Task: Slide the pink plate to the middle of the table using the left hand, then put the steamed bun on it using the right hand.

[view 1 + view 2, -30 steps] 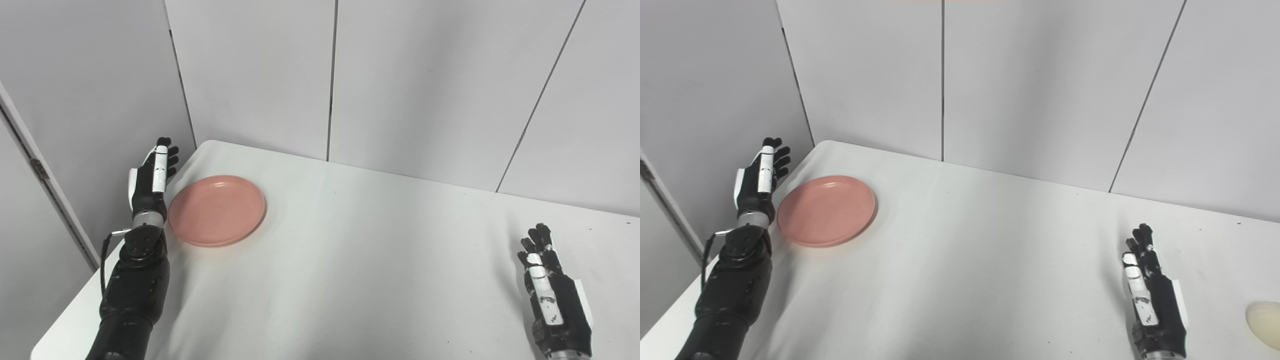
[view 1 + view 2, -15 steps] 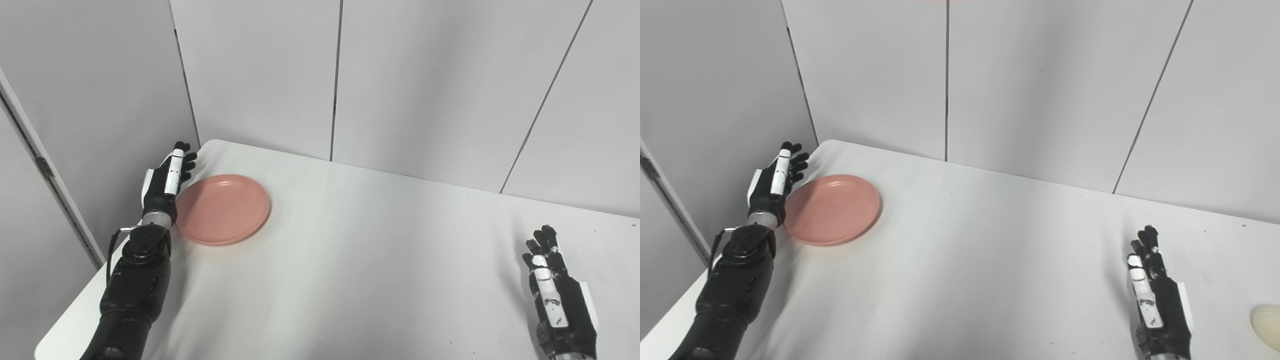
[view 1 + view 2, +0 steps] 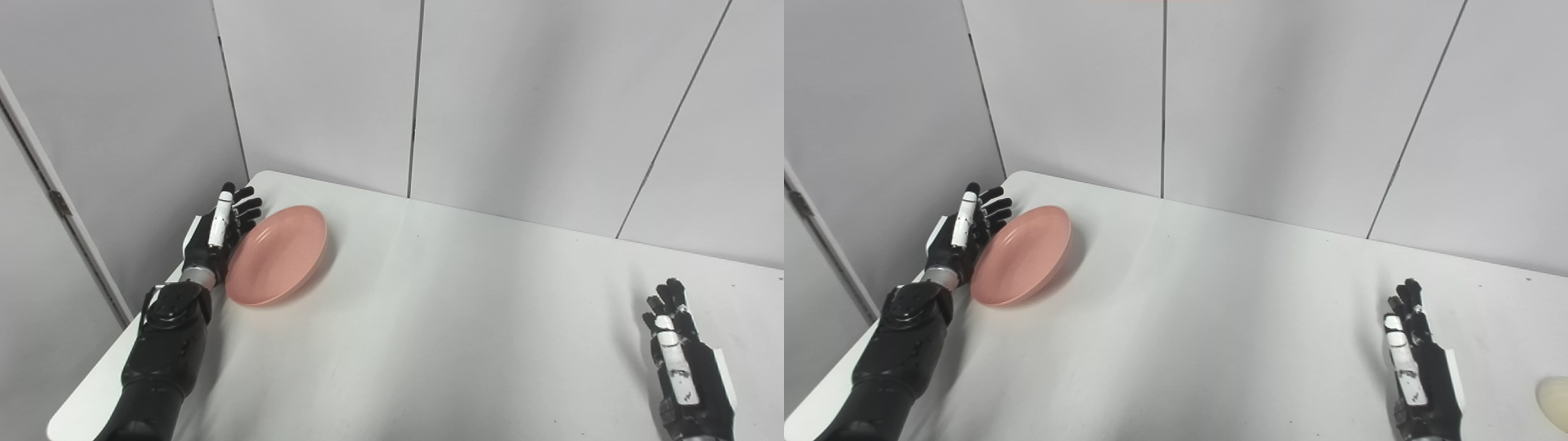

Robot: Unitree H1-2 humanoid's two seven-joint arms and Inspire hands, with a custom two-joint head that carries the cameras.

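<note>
Now the left robot hand, fingers spread flat, presses the pink plate's left rim near the counter's far left corner, and the right rim tips up; a second ago the plate lay flat, untouched. The slide is starting. The right robot hand waits open beside the steamed bun at the right edge.

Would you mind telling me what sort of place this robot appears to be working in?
Probably a test booth or lab, not a kitchen: bare grey wall panels enclose a plain white table that holds only a pink plate and a steamed bun.
</note>
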